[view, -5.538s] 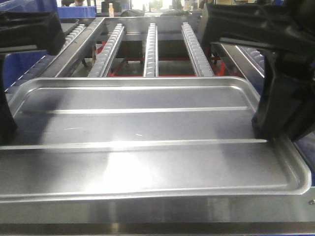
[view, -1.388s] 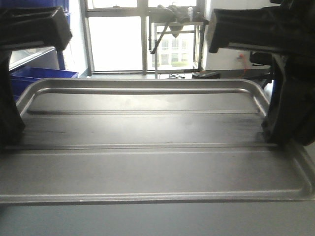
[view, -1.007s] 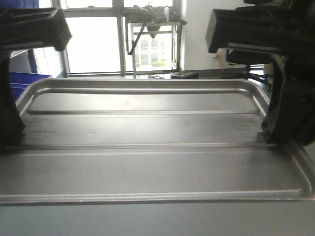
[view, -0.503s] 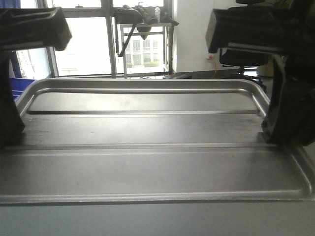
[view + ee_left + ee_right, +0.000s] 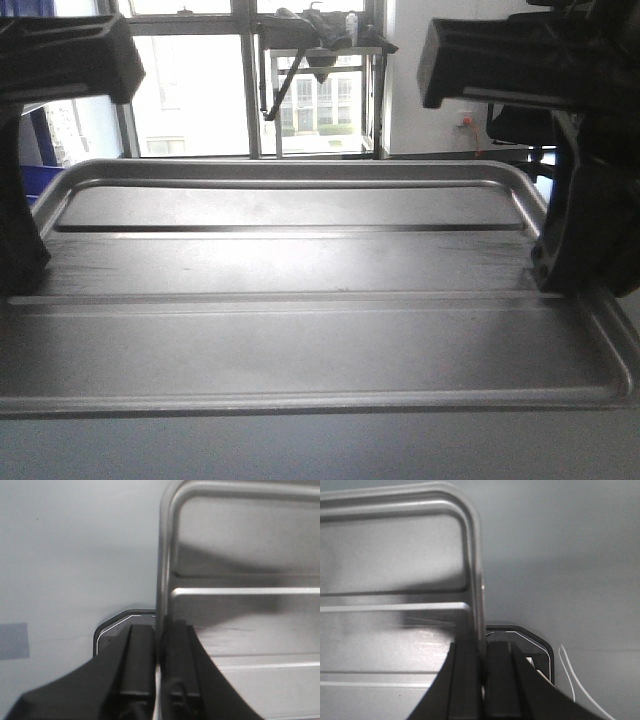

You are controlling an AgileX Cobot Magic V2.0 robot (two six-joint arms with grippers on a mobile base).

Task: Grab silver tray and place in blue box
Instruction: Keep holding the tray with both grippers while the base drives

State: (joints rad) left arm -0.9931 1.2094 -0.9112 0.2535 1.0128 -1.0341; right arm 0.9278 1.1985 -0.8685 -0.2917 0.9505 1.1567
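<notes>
Holding silver tray (image 5: 320, 340) level: left tool (image 5: 159, 635) and right tool (image 5: 482, 647) each clamped on opposite end rim, so load balanced

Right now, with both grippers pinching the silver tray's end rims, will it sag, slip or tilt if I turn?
Probably stiff: the silver tray is metal with raised ridges and looks flat. It may slip: the left gripper and right gripper pinch only thin rim. Wide and shallow, it could tilt if one arm lags.

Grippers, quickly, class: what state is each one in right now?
Left gripper: shut on the left rim of the dull-silver rectangular metal tray.
Right gripper: shut on the same tray's right rim.
</notes>
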